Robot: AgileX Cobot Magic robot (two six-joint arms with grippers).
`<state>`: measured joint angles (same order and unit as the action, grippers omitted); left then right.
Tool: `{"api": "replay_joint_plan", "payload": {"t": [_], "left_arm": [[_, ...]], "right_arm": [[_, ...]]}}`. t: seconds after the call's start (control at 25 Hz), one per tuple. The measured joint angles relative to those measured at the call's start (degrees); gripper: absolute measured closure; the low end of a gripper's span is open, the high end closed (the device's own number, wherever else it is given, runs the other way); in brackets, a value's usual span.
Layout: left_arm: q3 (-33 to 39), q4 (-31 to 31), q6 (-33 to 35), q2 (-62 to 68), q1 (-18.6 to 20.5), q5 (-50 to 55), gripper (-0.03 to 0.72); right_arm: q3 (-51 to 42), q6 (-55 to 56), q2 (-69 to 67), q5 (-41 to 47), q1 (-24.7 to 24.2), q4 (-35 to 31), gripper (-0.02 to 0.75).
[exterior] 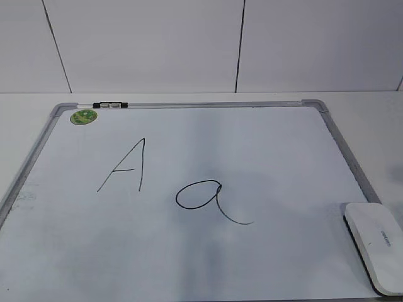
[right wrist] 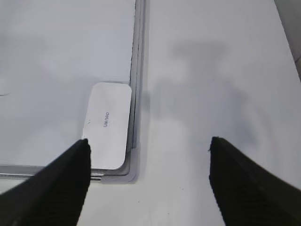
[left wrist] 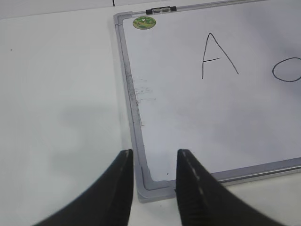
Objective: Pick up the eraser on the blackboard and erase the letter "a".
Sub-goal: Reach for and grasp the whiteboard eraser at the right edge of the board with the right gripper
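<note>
The blackboard (exterior: 264, 151) is a white board with a grey frame lying flat on the table. The letter "a" (exterior: 204, 198) is drawn in black near its middle; part of its loop shows in the left wrist view (left wrist: 288, 70). The white eraser (exterior: 376, 245) lies on the board's near right corner, also in the right wrist view (right wrist: 108, 125). My left gripper (left wrist: 154, 162) is open and empty above the board's near left corner (left wrist: 150, 186). My right gripper (right wrist: 149, 148) is wide open and empty above the near right corner, the eraser just ahead of its left finger.
An angular capital "A" (exterior: 126, 167) is drawn left of the "a". A round green sticker (exterior: 83, 116) and a small black-and-white marker (exterior: 109, 105) sit at the board's far left corner. White table (right wrist: 211, 70) surrounds the board; a white wall (exterior: 189, 44) stands behind.
</note>
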<state>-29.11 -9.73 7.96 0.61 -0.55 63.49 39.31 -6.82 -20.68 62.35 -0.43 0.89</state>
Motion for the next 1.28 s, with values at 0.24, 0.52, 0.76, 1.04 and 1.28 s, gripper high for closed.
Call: {"api": "replay_joint_plan", "payload": {"t": [0.24,0.52,0.76,1.04,1.28], "left_arm": [[0.0,0.0,0.0,0.0,0.0,0.0,0.454],[0.0,0.0,0.0,0.0,0.0,0.0,0.454],[0.0,0.0,0.0,0.0,0.0,0.0,0.454],[0.0,0.0,0.0,0.0,0.0,0.0,0.454],[0.0,0.0,0.0,0.0,0.0,0.0,0.454]], "right_arm": [[5.3,-2.0,-14.4,-1.9,0.0,-1.8,0.143],[7.0,-2.2,-26.3,0.1,0.0,-11.2,0.144],[7.0,-1.9,-34.1,3.0,0.0,-11.4,0.144],[7.0,-1.6,-41.2,2.5,0.0,-11.4,0.144],[7.0,-1.6,-44.8,0.0,0.0,-11.4,0.144]]}}
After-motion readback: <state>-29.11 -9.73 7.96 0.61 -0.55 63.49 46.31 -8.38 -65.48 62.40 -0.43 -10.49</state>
